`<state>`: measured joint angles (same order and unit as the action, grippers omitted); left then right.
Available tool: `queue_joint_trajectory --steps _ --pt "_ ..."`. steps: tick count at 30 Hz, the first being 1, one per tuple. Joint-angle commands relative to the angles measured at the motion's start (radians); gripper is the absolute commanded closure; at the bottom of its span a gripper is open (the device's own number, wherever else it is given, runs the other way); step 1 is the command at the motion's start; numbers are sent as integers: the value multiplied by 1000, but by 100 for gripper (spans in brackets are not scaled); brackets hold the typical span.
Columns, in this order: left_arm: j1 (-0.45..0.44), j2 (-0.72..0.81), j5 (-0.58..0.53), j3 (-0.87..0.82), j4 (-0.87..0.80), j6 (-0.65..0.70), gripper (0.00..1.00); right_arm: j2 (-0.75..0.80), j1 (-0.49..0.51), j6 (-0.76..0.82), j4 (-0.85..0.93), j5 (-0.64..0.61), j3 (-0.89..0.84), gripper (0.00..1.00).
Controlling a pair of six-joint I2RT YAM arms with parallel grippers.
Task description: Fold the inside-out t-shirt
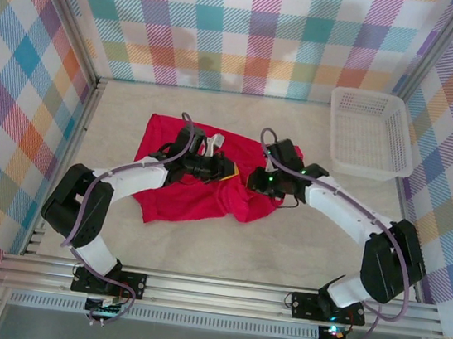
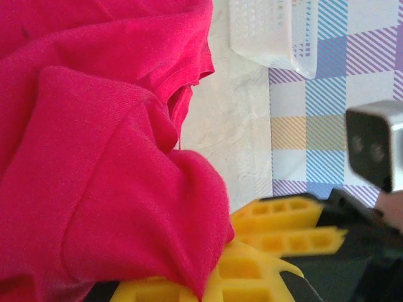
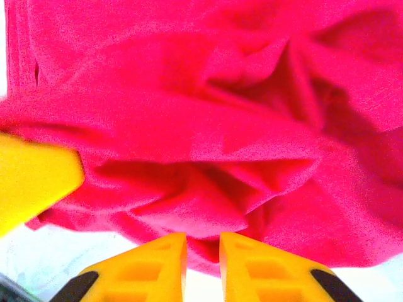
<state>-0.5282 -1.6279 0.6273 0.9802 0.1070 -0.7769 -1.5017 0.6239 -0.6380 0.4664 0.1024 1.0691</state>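
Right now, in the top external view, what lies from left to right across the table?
Left gripper, then right gripper, both over the red t-shirt, then the white mesh basket.

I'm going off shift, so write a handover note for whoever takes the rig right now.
Left gripper: cloth bunched between its fingers, seemingly clamped.
Right gripper: fingers almost together at the cloth's edge; grip unclear.
The t-shirt lies rumpled mid-table, with both grippers meeting over it. The basket sits far right, apart from it.
Done: no neat fold yet.
Left: flatten it, then fold.
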Motion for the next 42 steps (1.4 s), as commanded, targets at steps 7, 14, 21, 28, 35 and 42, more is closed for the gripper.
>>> queue_joint_trajectory --steps 7,14,21,28,35,42 --pt "-4 26 -19 10 -75 43 100 -254 -1 -8 -84 2 166 76" --pt "-3 53 -21 -17 -84 55 100 -350 2 -71 -130 4 217 50" --pt "0 75 -20 -25 -95 64 100 -436 1 -101 -110 -68 266 51" --pt "19 79 -10 -32 -95 68 100 -410 1 -58 -30 -102 315 100" --pt "64 49 13 -6 -95 63 100 -206 2 31 34 62 261 100" --pt "92 3 23 27 -107 77 100 25 -9 61 63 189 200 100"
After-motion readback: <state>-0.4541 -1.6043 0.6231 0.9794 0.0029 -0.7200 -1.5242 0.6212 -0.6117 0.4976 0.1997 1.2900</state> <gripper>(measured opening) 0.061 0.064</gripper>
